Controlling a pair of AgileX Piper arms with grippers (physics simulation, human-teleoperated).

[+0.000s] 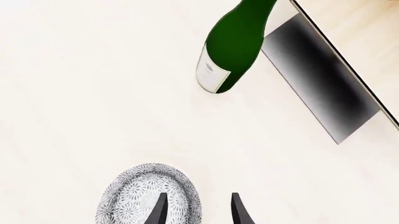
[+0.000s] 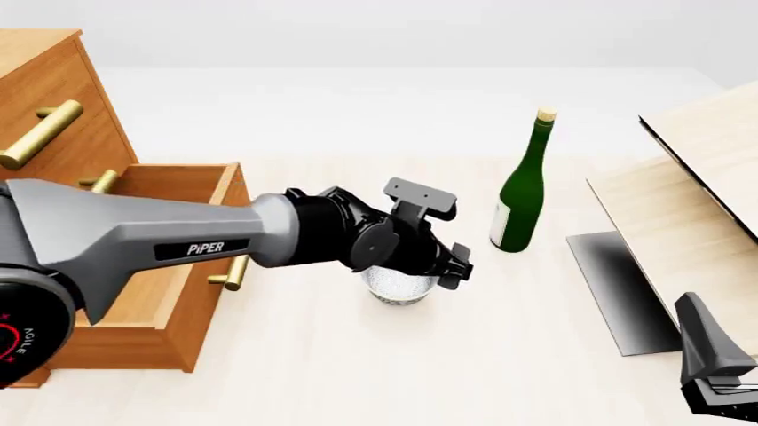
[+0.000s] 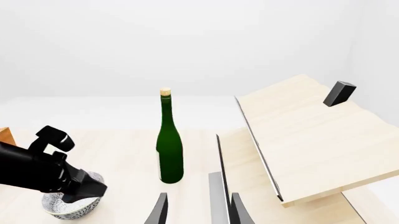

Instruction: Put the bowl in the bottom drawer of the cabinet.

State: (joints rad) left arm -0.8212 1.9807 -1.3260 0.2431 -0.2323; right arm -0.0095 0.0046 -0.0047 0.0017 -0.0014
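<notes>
One pale light-wood table [image 2: 355, 373] under a plain white backdrop, no other room detail. Left black gripper [image 2: 453, 264] sits over the small white grey-speckled round bowl [image 2: 400, 286]; wrist view shows its two dark fingers [image 1: 159, 210] apart, one over the bowl's inside, the other outside its rim, contact hard to tell. Bowl stands on the table between the orange-brown wooden cabinet [image 2: 59, 89] and the upright green wine bottle [image 2: 521, 191]. Bottom drawer [image 2: 166, 266] is pulled out, interior mostly hidden by the arm. Pale slanted wooden boards [image 2: 698, 222] stand at right. Right gripper [image 2: 716, 373] low at the frame's corner, cut off, fingers parted, empty.
</notes>
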